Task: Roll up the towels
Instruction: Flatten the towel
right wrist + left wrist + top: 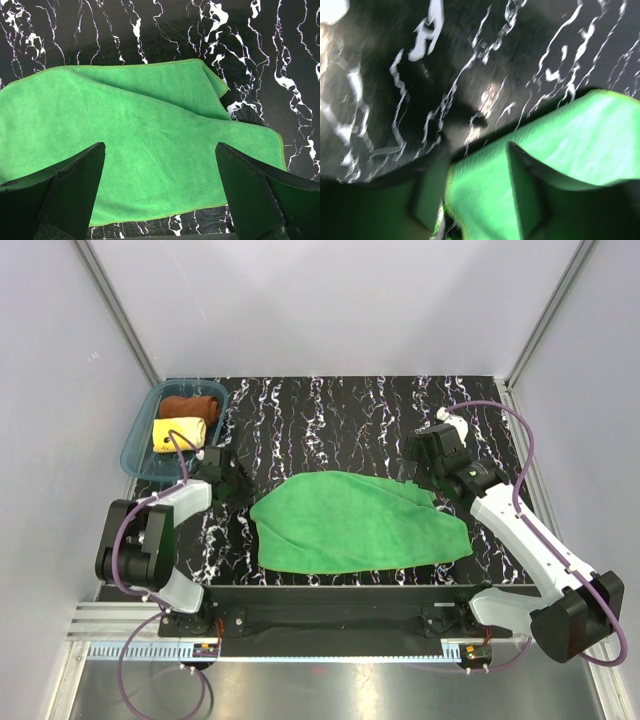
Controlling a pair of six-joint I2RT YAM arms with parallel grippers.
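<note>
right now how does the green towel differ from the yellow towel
The green towel lies spread out on the table; the yellow towel is rolled up. The green towel is outside the teal tray; the yellow towel lies inside it. Both are soft cloth towels.

From the top external view I look down from above and behind the arm bases, which sit along the bottom edge. I am far enough back to take in the whole black marble table and the green towel. My right wrist camera hangs well above the cloth, facing down past its two fingers (they frame the bottom corners), with the towel spread between and beyond them. My left wrist camera is much closer and blurred, and the towel's edge lies just ahead of its fingers. All three views share the towel and surrounding marble.
</note>
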